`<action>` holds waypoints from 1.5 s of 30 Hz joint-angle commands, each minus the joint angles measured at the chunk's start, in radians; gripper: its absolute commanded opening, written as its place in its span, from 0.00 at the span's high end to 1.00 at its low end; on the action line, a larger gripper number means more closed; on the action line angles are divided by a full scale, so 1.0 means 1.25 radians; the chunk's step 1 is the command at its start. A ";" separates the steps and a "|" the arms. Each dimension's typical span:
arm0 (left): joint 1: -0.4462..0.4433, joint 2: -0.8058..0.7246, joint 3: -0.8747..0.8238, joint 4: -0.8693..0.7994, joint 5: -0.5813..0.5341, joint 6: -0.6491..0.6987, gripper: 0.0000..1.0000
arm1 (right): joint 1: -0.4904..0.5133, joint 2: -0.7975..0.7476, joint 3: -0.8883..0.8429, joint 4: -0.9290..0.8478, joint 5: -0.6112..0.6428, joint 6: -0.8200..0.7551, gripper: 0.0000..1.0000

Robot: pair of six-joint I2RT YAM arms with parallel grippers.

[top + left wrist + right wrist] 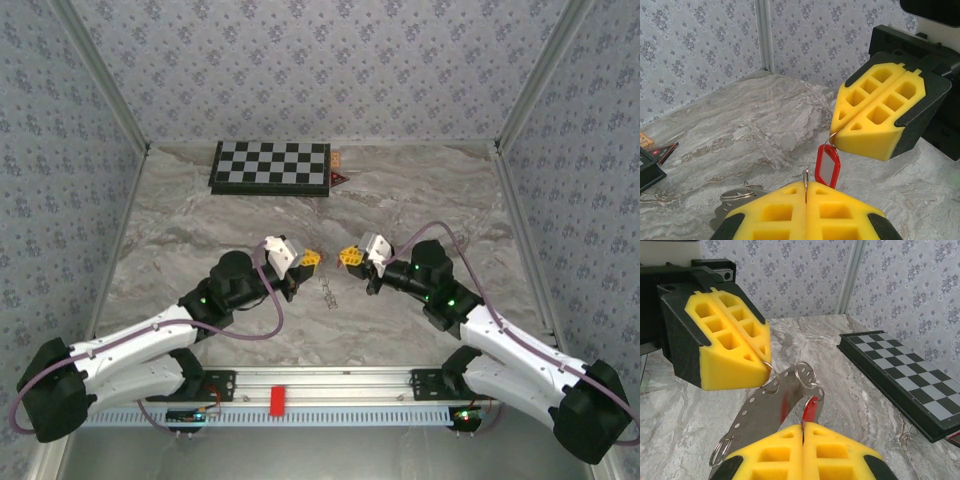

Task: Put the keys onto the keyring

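Two grippers are meeting tip to tip over the middle of the marbled table (180, 230) in the top external view. Your left gripper (313, 259) and right gripper (349, 256) are pointing at each other with only a narrow gap between them, and the chessboard (270, 167) is lying well behind them at the far edge. A small pale shape (328, 290) is showing just below that gap, but it is too small for you to identify. In the left wrist view, your left gripper (807, 194) is pressing its yellow pads together on the thin silvery wire of the keyring (806, 180), which is sticking up out of the seam. Opposite, the right gripper (849, 126) is also clamping shut, and a red key (827, 167) is dangling from a small wire loop at its tip, just beside the keyring. In the right wrist view, your right gripper (803, 434) is pinching closed on the key (810, 407), with its red head peeking out right above the pads. The left gripper (757, 357) is holding the keyring (769, 380) at its tip, and a perforated metal strip (762, 412) carrying smaller rings is slanting down from there, overlapping the key.
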 commanded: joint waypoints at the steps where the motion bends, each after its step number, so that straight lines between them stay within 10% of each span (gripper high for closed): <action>1: -0.005 -0.005 0.022 0.025 0.026 0.011 1.00 | 0.010 0.007 0.025 0.020 -0.022 -0.027 1.00; 45: -0.005 0.007 0.034 0.001 0.033 0.015 1.00 | 0.093 0.046 0.060 -0.010 0.080 -0.110 1.00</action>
